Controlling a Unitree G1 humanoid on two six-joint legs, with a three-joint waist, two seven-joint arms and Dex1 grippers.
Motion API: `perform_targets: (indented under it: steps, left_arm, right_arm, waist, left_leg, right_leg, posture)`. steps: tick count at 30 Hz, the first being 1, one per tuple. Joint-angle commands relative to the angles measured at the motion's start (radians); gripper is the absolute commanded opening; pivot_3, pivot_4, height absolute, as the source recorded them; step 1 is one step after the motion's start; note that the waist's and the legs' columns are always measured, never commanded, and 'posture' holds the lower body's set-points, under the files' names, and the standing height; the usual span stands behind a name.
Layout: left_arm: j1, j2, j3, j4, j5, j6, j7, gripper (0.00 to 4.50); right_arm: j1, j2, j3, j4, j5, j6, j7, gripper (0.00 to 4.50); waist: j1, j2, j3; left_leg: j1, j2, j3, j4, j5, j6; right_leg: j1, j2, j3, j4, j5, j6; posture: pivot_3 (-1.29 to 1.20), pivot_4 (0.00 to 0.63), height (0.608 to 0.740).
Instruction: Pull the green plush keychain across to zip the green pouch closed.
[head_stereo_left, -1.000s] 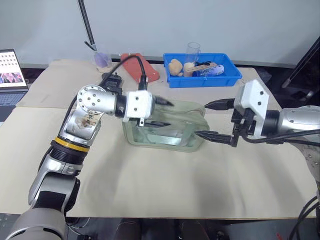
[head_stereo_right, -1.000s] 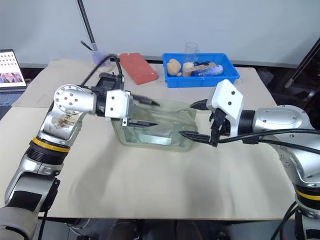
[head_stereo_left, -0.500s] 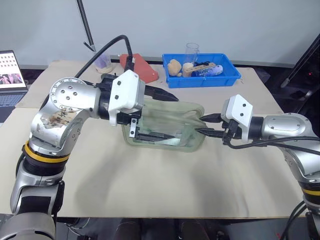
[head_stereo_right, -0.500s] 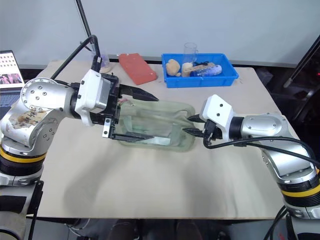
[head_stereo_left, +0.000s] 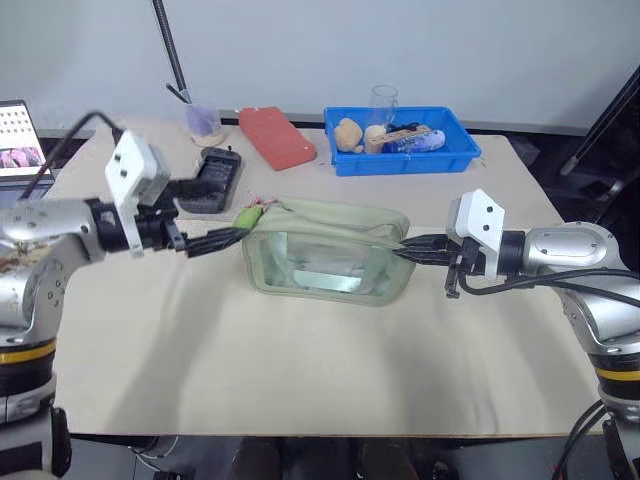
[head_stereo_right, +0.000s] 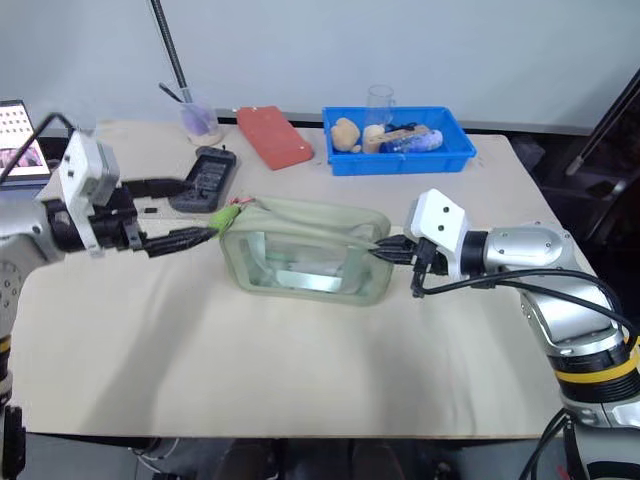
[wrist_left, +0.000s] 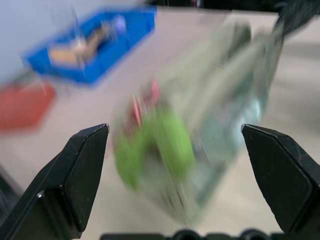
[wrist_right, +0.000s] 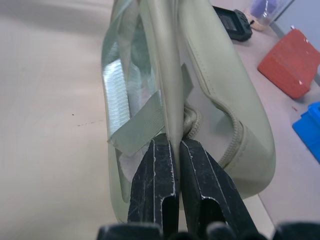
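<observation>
The green pouch (head_stereo_left: 330, 255) lies in the middle of the table, its top zipper running left to right. The green plush keychain (head_stereo_left: 247, 216) rests at the pouch's upper left corner on a pinkish cord. My left gripper (head_stereo_left: 222, 210) is just left of the pouch, open, pointing at the plush. In the left wrist view the blurred plush (wrist_left: 155, 145) sits ahead between the wide-apart fingers, not gripped. My right gripper (head_stereo_left: 405, 250) is at the pouch's right end. Its fingers (wrist_right: 160, 170) are shut on a fold of the pouch's end wall (wrist_right: 167, 90).
A black device (head_stereo_left: 212, 178) lies behind my left gripper. Along the back stand a red block (head_stereo_left: 278, 137), a cup (head_stereo_left: 203, 120), a black pole and a blue tray (head_stereo_left: 400, 163) with small items. A laptop (head_stereo_left: 15, 135) is at the far left.
My left arm has swung back to the left from over the pouch and now sits beside the plush, still open. My right gripper has closed on the pouch's right end.
</observation>
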Motion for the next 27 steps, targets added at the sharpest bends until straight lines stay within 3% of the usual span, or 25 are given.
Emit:
perform_targets:
  steps: [1,4,7,14,15,21,27]
  left_arm:
    - [0.017,-0.002,0.017,0.000,0.027,-0.055,0.029,4.50]
    - [0.011,-0.038,-0.018,0.043,0.057,-0.108,0.046,4.50]
    - [-0.021,-0.073,-0.030,0.085,0.068,-0.144,0.062,3.69]
    - [-0.082,-0.072,-0.042,0.112,0.042,-0.139,0.015,0.29]
    - [-0.095,-0.072,-0.036,0.114,0.030,-0.127,0.012,0.02]
    - [-0.222,-0.082,-0.026,0.127,-0.013,-0.083,0.021,0.02]
    - [-0.313,-0.133,-0.215,0.109,0.101,-0.194,-0.032,0.02]
  right_arm:
    - [-0.021,0.011,-0.010,0.003,-0.005,-0.025,0.010,0.03]
    - [-0.029,0.020,-0.012,0.011,-0.008,-0.029,0.013,0.03]
    - [-0.027,0.022,-0.015,0.003,-0.006,-0.020,0.014,0.00]
    - [-0.022,0.021,-0.028,-0.010,0.001,-0.003,0.007,0.00]
    - [-0.020,0.021,-0.028,-0.015,0.001,0.000,0.004,0.00]
    - [-0.009,0.016,-0.043,-0.034,0.009,0.014,-0.008,0.00]
    - [-0.010,0.020,-0.040,-0.028,0.001,0.006,-0.012,0.00]
  waist:
    - [0.001,0.000,0.000]
    - [0.000,0.000,0.000]
    - [-0.001,0.000,0.000]
    - [-0.002,0.000,0.000]
    - [-0.001,0.000,0.000]
    - [0.000,-0.001,0.000]
    - [0.001,-0.001,0.000]
  left_leg:
    - [0.000,0.000,0.000,0.000,0.000,0.000]
    - [0.000,0.000,0.000,0.000,0.000,0.000]
    - [0.001,0.000,0.001,0.000,0.000,0.000]
    - [0.000,0.000,0.001,0.000,0.000,0.000]
    - [0.000,0.000,0.001,0.000,0.000,0.000]
    - [0.000,0.000,0.001,0.000,0.000,0.000]
    - [0.000,-0.001,0.001,0.000,0.000,0.000]
  right_leg:
    - [0.000,0.000,0.000,0.000,0.000,0.000]
    - [0.000,0.000,0.000,0.000,0.002,-0.002]
    - [0.000,0.000,0.000,0.000,0.003,-0.004]
    - [0.000,0.000,0.000,0.000,0.003,-0.004]
    - [0.000,0.000,0.000,0.000,0.003,-0.004]
    - [0.000,0.000,0.000,0.000,0.003,-0.004]
    - [0.001,0.000,0.000,-0.001,0.003,-0.004]
  posture:
    - [0.00,0.150,0.740]
    - [0.00,0.150,0.740]
    - [0.00,0.150,0.740]
    - [0.00,0.150,0.740]
    - [0.00,0.150,0.740]
    - [0.00,0.150,0.740]
    - [0.00,0.150,0.740]
